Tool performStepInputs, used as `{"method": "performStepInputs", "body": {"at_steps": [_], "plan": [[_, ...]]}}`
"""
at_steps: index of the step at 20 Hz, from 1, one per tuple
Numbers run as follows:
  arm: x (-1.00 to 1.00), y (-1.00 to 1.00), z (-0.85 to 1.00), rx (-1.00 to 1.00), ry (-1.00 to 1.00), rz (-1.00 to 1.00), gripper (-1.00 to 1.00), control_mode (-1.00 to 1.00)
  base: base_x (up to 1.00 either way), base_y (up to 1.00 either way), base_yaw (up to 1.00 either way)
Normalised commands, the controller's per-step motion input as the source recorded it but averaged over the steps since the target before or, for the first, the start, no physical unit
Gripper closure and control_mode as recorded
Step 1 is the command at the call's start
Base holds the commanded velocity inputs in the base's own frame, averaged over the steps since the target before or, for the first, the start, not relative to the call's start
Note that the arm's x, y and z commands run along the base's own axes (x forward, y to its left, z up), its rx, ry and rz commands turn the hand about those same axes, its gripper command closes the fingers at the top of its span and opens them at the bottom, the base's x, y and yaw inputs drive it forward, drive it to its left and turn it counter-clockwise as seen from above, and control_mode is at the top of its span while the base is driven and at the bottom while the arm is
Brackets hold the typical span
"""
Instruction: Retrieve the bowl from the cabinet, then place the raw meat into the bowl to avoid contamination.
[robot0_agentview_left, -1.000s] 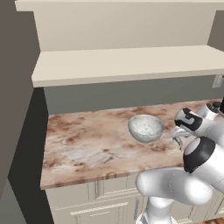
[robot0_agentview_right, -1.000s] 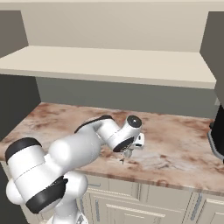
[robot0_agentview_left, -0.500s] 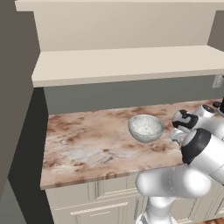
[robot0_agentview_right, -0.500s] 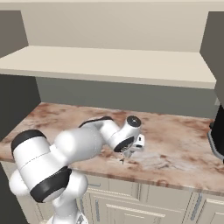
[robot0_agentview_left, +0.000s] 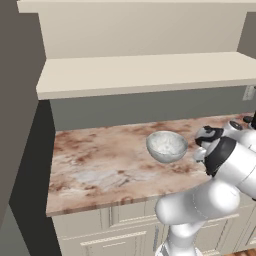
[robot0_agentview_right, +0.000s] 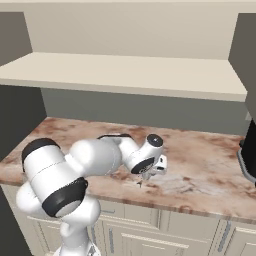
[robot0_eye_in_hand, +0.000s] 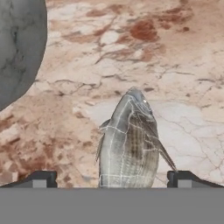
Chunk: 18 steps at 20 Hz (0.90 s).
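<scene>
- The bowl (robot0_agentview_left: 167, 146) sits upright on the reddish marble counter (robot0_agentview_left: 100, 165), out of the cabinet (robot0_agentview_left: 145, 75), whose plain beige shelf runs right above the grey backsplash.
- Looking down into that bowl from the left base camera: mottled grey-white inside, with no contents to be seen.
- In the hand view, a curve of the bowl's grey stone wall (robot0_eye_in_hand: 17, 48) fills the upper left corner, well apart from what lies straight ahead.
- And straight ahead lies a fish (robot0_eye_in_hand: 129, 140), grey with pale scale lines, flat on the marble, its narrow end pointing away from the hand.
- The gripper (robot0_eye_in_hand: 111, 179) is spread wide: one dark fingertip stands to each side of the fish, with marble showing between each tip and its body, so nothing is held.
- From the right base view the gripper (robot0_agentview_right: 145, 179) hangs low over the counter's front part, pointing down; the fish there is too small and too hidden to make out.
- From the left base view the arm's white wrist sits just right of the bowl, near it; whether the two touch cannot be told.
- A dark appliance (robot0_agentview_right: 248, 155) shows at the right edge of the counter; its kind cannot be told.
- Below the counter, cream drawer fronts (robot0_agentview_right: 165, 240) with grey bar handles.
- No writing, label or brand can be read on anything here.
</scene>
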Motion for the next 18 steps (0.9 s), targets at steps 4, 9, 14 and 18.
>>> {"method": "performStepInputs", "body": {"at_steps": [4, 9, 14, 18], "plan": [[0.12, 0.0, -0.2, -0.03, -0.01, 0.0, -1.0, -1.0, 0.0, 0.0, 0.0], [0.12, 0.0, -0.29, -0.05, -0.05, 0.0, -1.0, -1.0, 0.0, 0.0, 0.0], [0.01, -0.01, -0.28, -0.05, -0.02, 0.0, -1.0, -1.0, 0.0, 0.0, 0.0], [0.0, 0.0, -0.06, -0.01, 0.0, 0.0, 1.0, -1.0, 0.0, 0.0, 0.0]]}}
